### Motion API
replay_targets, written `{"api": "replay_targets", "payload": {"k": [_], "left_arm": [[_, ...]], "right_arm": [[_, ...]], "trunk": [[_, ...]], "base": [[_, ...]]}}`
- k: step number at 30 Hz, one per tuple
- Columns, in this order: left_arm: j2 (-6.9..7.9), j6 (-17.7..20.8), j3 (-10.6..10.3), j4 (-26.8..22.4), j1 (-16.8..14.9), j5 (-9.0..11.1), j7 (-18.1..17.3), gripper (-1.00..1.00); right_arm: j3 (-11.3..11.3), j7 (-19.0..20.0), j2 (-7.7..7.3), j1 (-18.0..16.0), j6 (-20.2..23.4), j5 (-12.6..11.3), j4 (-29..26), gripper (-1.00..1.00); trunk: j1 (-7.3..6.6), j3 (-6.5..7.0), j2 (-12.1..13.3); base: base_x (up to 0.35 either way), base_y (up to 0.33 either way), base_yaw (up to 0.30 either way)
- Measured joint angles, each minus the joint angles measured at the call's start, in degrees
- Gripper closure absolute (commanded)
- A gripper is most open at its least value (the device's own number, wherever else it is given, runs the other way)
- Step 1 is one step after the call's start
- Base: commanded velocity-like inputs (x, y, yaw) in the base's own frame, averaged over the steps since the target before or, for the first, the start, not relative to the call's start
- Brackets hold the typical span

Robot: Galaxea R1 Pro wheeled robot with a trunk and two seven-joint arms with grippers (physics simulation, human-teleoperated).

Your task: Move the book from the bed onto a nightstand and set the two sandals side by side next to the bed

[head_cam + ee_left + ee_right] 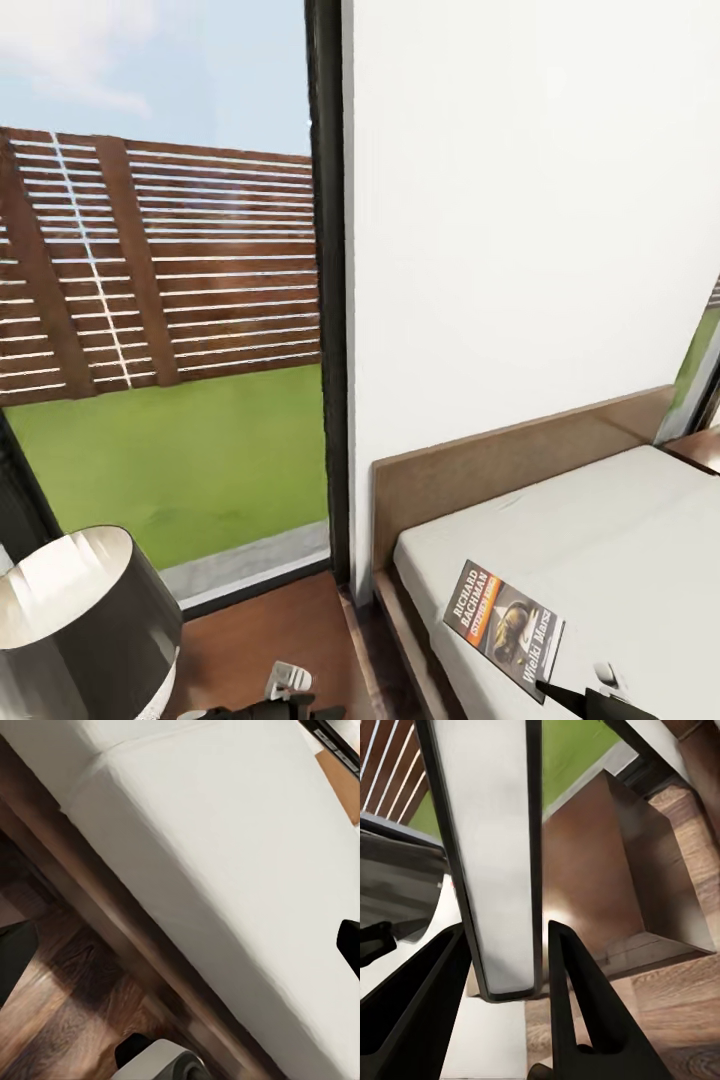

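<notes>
The book (pixel 505 625), dark grey with white "Richard Bachman" lettering and an orange band, hangs tilted just above the near corner of the bed (pixel 600 520). My right gripper (pixel 588 702) holds it by its lower edge. In the right wrist view the book (pixel 487 832) is a pale slab with a dark rim between the two black fingers of the right gripper (pixel 506 945), which is shut on it. The nightstand (pixel 607 870) lies beyond it. My left gripper (pixel 180 952) is open beside the mattress side (pixel 225 855). The sandals are out of view.
A lamp with a dark shade (pixel 80 620) stands on the near nightstand's glossy top (pixel 260 640), with the left arm (pixel 285 690) beside it. A tall window (pixel 160 300) and a white wall are behind. Another nightstand (pixel 700 447) is past the bed's far side.
</notes>
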Motion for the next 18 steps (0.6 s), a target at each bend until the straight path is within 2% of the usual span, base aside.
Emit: {"api": "replay_targets", "payload": {"k": [18], "left_arm": [[-0.07, 0.0, 0.0, 0.0, 0.0, 0.0, 0.1, -1.00]], "right_arm": [[-0.2, 0.0, -0.01, 0.0, 0.0, 0.0, 0.0, 1.00]], "trunk": [[0.00, 0.00, 0.0]], "base": [[0.000, -0.031, 0.255]]}}
